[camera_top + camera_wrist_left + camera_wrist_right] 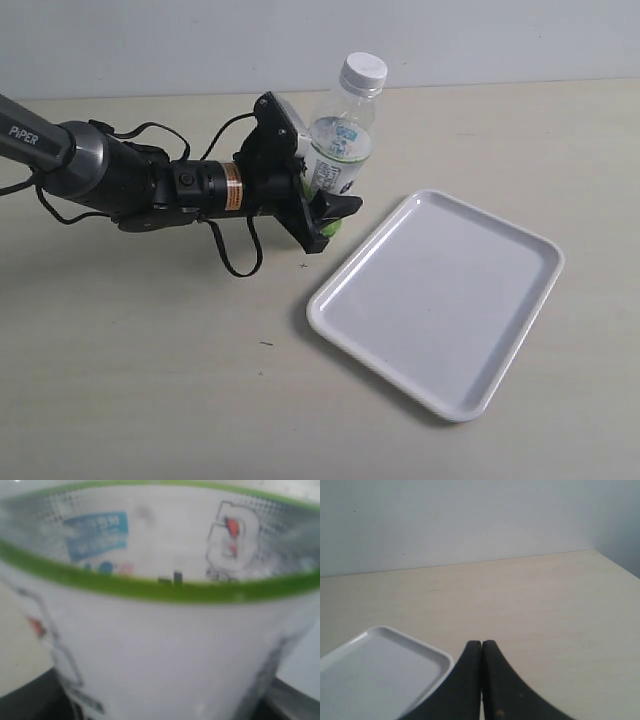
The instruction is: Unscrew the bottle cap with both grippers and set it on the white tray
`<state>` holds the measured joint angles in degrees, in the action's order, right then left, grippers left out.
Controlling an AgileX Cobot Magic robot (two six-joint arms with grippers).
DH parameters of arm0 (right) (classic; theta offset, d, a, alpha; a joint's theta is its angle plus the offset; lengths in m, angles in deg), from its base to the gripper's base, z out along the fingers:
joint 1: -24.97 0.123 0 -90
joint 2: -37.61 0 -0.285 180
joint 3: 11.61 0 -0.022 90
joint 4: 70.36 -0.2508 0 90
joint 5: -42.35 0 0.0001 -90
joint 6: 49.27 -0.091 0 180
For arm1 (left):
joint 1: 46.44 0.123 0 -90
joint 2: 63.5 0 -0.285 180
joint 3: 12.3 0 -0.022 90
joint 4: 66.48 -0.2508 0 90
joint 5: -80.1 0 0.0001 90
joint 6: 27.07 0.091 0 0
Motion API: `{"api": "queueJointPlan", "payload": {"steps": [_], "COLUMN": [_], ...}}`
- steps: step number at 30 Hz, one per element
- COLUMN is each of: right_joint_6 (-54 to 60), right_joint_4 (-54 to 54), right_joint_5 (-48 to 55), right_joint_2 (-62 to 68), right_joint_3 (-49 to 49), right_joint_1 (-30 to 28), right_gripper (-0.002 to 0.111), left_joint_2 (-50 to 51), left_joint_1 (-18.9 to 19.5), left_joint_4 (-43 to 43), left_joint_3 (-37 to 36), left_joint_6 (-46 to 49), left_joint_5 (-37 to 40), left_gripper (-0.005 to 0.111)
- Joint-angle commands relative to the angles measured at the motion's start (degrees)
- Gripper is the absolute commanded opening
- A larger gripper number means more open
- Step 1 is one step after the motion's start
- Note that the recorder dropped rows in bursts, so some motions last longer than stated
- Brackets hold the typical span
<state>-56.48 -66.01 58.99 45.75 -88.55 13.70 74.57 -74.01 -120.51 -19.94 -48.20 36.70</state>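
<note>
The clear bottle (340,140) with its white-and-green label stands tilted at the back of the table, its white ribbed cap (362,72) screwed on top. My left gripper (322,205) is shut on the bottle's lower body, reaching in from the left. In the left wrist view the blurred label of the bottle (165,630) fills the picture. The white tray (440,300) lies empty to the right of the bottle. My right gripper (481,645) is shut on nothing, just beyond a corner of the tray (380,670); it does not appear in the exterior view.
The left arm (120,180) with its cables and orange band stretches low across the table's left side. A pale wall (470,515) runs behind the table's far edge.
</note>
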Motion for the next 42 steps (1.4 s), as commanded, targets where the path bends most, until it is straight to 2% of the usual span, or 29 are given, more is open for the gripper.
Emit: {"api": "queueJointPlan", "payload": {"steps": [1,11,24,31,34,36,39,42], "right_joint_6": [-0.11,1.32,2.57,0.41,-8.16,-19.45,-33.29,-35.28], "right_joint_4": [0.08,0.71,0.6,0.6,0.37,0.29,0.66,0.92], "right_joint_5": [-0.37,-1.72,-29.16,-27.95,-25.37,-26.42,-37.39,-31.19], "right_joint_2": [-0.26,-0.26,-0.26,-0.26,-0.26,-0.26,0.67,5.26], "right_joint_3": [-0.28,-0.28,-0.28,-0.28,-0.28,-0.28,0.39,9.1], "right_joint_1": [-0.39,-0.39,-0.39,-0.39,-0.39,-0.39,-0.39,-0.39], "right_gripper": [0.0,0.0,0.0,0.0,0.0,0.0,0.0,0.0], "left_joint_2": [-0.96,-0.96,-0.96,-0.96,-0.96,-0.96,-0.96,-0.96], "left_joint_1": [0.1,0.1,0.14,0.14,0.14,0.14,0.14,0.14], "left_joint_4": [-0.55,-1.71,-2.42,-2.42,-2.42,-2.42,-2.42,-2.86], "left_joint_3": [-0.2,-0.2,-0.2,-0.2,-0.2,-0.2,-0.2,-0.2], "left_joint_6": [-0.39,-0.39,-0.17,-0.16,-0.27,-0.27,-0.27,-0.28], "left_joint_5": [-1.31,-0.69,1.05,1.28,1.26,1.26,1.26,1.26], "left_gripper": [0.0,0.0,0.0,0.0,0.0,0.0,0.0,0.0]}}
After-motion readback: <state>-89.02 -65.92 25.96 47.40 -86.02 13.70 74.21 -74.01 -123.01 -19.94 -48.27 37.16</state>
